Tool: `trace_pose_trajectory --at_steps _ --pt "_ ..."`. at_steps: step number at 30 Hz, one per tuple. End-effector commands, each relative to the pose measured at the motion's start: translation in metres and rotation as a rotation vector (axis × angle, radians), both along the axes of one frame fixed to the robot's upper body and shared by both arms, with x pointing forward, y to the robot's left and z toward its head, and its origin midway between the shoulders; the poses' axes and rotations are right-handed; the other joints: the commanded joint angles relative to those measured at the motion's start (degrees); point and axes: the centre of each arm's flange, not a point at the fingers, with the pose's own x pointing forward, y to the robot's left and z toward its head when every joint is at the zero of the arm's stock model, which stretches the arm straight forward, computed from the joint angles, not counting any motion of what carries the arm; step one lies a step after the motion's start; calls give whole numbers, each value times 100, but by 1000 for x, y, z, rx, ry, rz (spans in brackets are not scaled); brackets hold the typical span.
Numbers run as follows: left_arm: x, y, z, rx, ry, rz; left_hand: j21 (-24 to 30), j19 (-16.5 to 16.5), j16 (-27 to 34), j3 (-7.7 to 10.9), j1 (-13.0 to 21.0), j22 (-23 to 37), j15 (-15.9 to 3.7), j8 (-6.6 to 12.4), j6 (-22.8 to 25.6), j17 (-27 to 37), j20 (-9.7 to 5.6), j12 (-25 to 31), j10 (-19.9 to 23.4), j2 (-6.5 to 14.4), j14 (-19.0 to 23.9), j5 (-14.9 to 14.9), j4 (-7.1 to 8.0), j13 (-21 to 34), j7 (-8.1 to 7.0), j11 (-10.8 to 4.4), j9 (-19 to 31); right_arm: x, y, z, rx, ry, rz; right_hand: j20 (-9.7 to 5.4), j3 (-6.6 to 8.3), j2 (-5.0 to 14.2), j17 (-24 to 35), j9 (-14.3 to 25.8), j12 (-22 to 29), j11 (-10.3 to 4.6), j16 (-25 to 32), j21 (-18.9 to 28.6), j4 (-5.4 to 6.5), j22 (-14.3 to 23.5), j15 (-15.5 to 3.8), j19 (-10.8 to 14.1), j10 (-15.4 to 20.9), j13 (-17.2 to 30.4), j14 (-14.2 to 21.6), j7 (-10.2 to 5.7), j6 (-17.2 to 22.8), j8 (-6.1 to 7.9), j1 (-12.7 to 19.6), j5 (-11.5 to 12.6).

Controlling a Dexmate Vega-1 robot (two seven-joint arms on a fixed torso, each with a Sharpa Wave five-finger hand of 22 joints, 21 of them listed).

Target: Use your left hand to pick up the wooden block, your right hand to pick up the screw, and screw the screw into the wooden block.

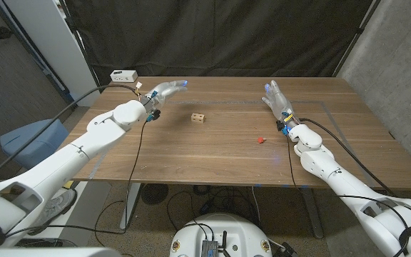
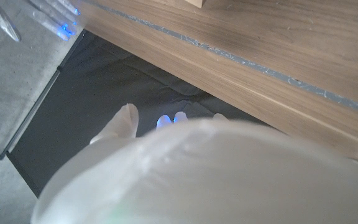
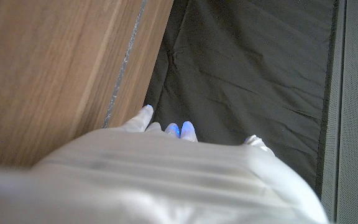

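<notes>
The block (image 1: pixel 199 117) sits on the table (image 1: pixel 212 153) just above the middle of the head frame, with neither of my hands on it. My left hand (image 1: pixel 161 93) hangs over the upper left part of the tabletop, fingers stretched out toward the right and a little apart, a blue glow at the tips, and nothing in it. The block lies to its right and a little lower in the frame, near but clearly apart. My right hand (image 1: pixel 277 100) stands in the upper right part, palm upright, fingers pointing toward the far edge and slightly spread, also holding nothing. The screw (image 1: pixel 260 140), a small red speck from here, lies below and to the left of that hand, close to my right wrist, touching nothing but the wood. Block and screw are well apart, the block up and to the left of the screw. A small white box (image 1: pixel 123 75) rests at the table's far left corner, beyond my left hand. In the left wrist view I see the pale back of my left hand (image 2: pixel 185 174) with blue-lit fingertips (image 2: pixel 165 122) against the dark curtain (image 2: pixel 123 81), and a corner of the block (image 2: pixel 194 3) at the top edge. The right wrist view shows the back of my right hand (image 3: pixel 166 174), its blue fingertips (image 3: pixel 187 129) and the table edge (image 3: pixel 126 68).
</notes>
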Motion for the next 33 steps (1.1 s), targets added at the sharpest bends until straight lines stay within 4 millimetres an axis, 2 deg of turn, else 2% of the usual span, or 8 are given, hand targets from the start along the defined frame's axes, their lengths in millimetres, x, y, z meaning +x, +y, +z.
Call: trace_pose_trajectory --at_steps 1,7,10,19,20,22,29,33 --pt "-15 -3 24 193 -46 84 42 52 60 3 156 21 -35 75 166 19 24 87 233 -169 135 4 -195 20 -54 -67 15 -4 2 -3 -3 1 -10 -22 23 -1 -6 21 14 -56 31 35 -1 11 15 0 -19 12 -55 -1 -7 19 87 22" --pt "-19 -9 33 319 -55 141 54 104 76 -17 328 21 -46 104 267 22 104 109 374 -331 245 -39 -298 30 -78 -106 20 -6 3 -7 2 7 -17 -18 25 0 -7 21 17 -51 35 38 -4 10 8 1 -17 11 -53 2 -13 17 88 22" --pt "-22 -13 37 373 -61 170 57 120 77 -26 386 20 -24 105 275 24 129 110 403 -392 271 -62 -317 33 -79 -157 22 -6 4 -7 -1 10 -19 -18 27 0 -7 20 20 -56 36 39 -6 10 11 2 -14 11 -52 2 -14 18 89 21" --pt "-27 -32 46 541 -70 244 36 102 52 -52 608 18 22 71 195 29 169 55 346 -597 268 -132 -335 47 -53 -133 30 -3 7 -8 5 7 -17 -20 33 2 -8 20 21 -63 38 41 -13 10 10 2 -17 10 -56 0 -18 19 94 21" --pt "-28 -35 47 563 -70 251 28 82 42 -55 669 18 19 55 150 30 174 34 307 -639 251 -144 -333 50 -53 -101 32 -3 7 -8 6 5 -17 -21 33 2 -8 20 20 -62 39 41 -13 10 12 1 -18 10 -55 2 -20 18 95 21" --pt "-30 -42 50 614 -76 269 12 30 28 -56 788 19 24 16 28 32 197 -10 213 -708 221 -159 -326 54 -69 -143 34 -4 7 -7 6 2 -18 -20 35 3 -9 20 20 -63 41 41 -16 10 13 1 -20 10 -53 2 -20 19 97 21" --pt "-30 -60 57 722 -79 289 -45 -188 9 -40 995 20 36 24 -8 34 281 -21 187 -780 147 -163 -318 64 -75 -127 40 -5 4 -7 10 -5 -25 -20 41 5 -10 20 20 -82 42 43 -23 10 18 3 -26 10 -54 -2 -18 21 103 20" --pt "-30 -66 60 772 -74 299 -58 -298 0 -24 1117 21 58 39 7 36 325 -11 212 -808 93 -164 -316 70 -97 -178 44 -7 3 -10 17 -3 -31 -22 44 5 -10 20 22 -79 42 45 -27 10 14 6 -23 10 -55 -5 -21 21 108 19"
